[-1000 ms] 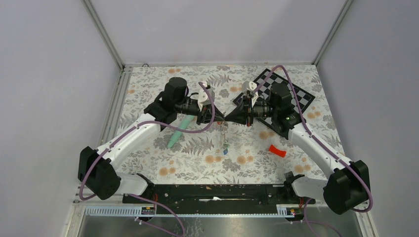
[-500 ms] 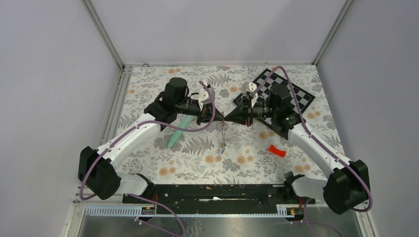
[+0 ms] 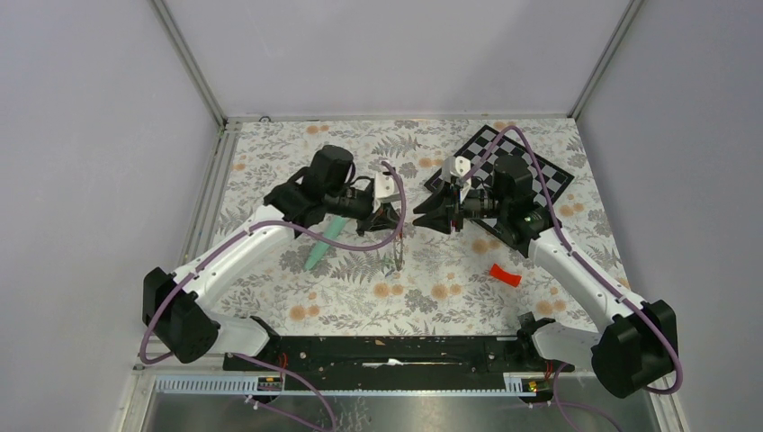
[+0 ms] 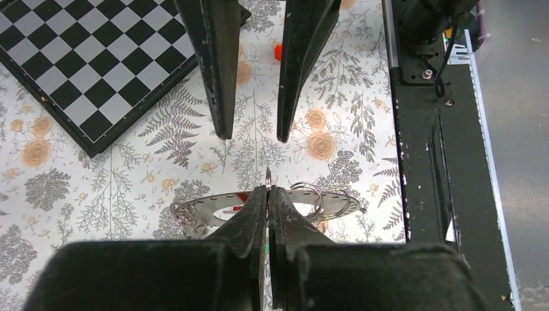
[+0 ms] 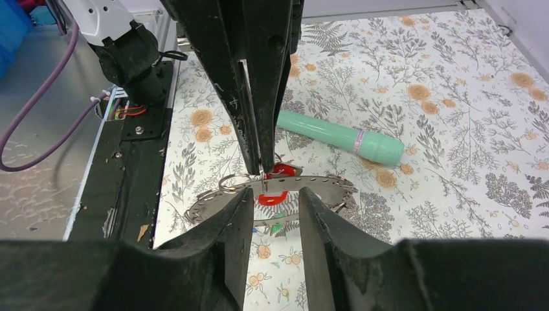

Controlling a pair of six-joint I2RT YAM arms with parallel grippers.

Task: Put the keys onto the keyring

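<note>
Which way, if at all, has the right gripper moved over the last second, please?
Hardly at all: the right gripper only opened slightly, beside the left gripper.

Pinched in left gripper (image 3: pixel 393 225): keyring (image 3: pixel 399 252), hanging. Just beside: right gripper (image 3: pixel 419 214). Elsewhere: mint tube (image 3: pixel 317 255), red piece (image 3: pixel 505 274).

Table (image 3: pixel 450 297): white cloth, grey fern print, orange roses. Board (image 3: pixel 560 176): black-and-white checks, black border. Tube (image 5: pixel 336 137): mint green, one pale pinkish band. Curved piece (image 3: pixel 505 274): red. Keyring (image 5: pixel 320 189): dull silver-grey, small holes along the edge. Keys (image 5: pixel 280 171): red tag shows, a bit of green below; other colours can't tell. Left arm (image 3: pixel 238 252), right arm (image 3: pixel 576 270): white links, black joints. Cables (image 3: pixel 511 129): purple. Left gripper (image 4: pixel 268 191), right gripper (image 5: pixel 275 194): black. Walls (image 3: pixel 396 54): pale grey-lilac. Base rail (image 3: pixel 396 351): black.
</note>
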